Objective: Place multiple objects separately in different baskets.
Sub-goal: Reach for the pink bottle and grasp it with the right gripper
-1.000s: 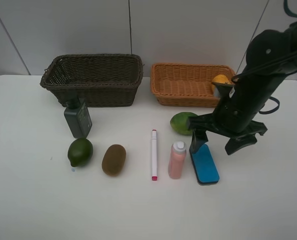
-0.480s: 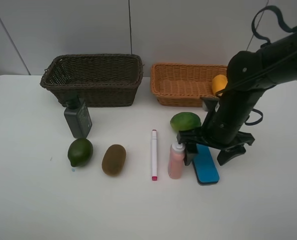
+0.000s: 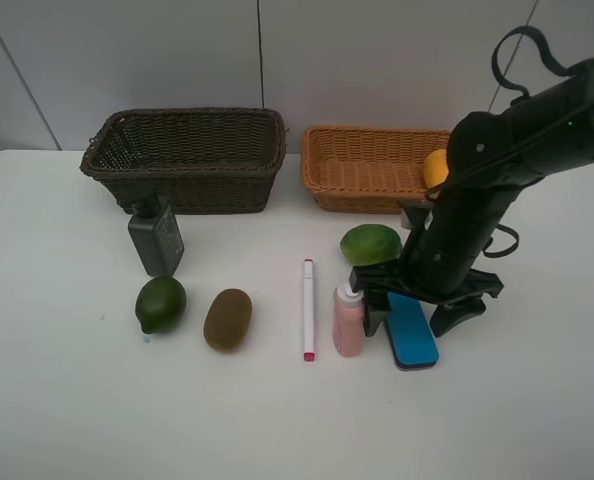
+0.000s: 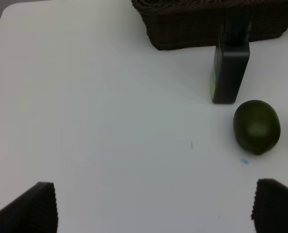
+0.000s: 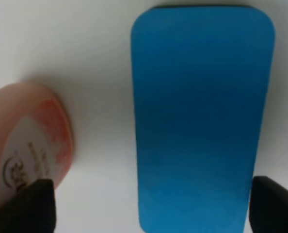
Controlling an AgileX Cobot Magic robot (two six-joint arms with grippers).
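The right arm (image 3: 482, 175) is glossy black, with looped cable (image 3: 522, 30) and black hand (image 3: 409, 318).

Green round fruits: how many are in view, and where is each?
2. One green fruit lies left front on the table beside the kiwi; the other green fruit sits before the tan basket. The dark basket's inside is partly hidden.

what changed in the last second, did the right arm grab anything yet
The right tool moved forward and to the left, coming down with its jaws open on either side of the blue eraser. Nothing was gripped or let go. The pink bottle seems to have been nudged slightly left. Everything else stayed put, including the mango in the tan basket.
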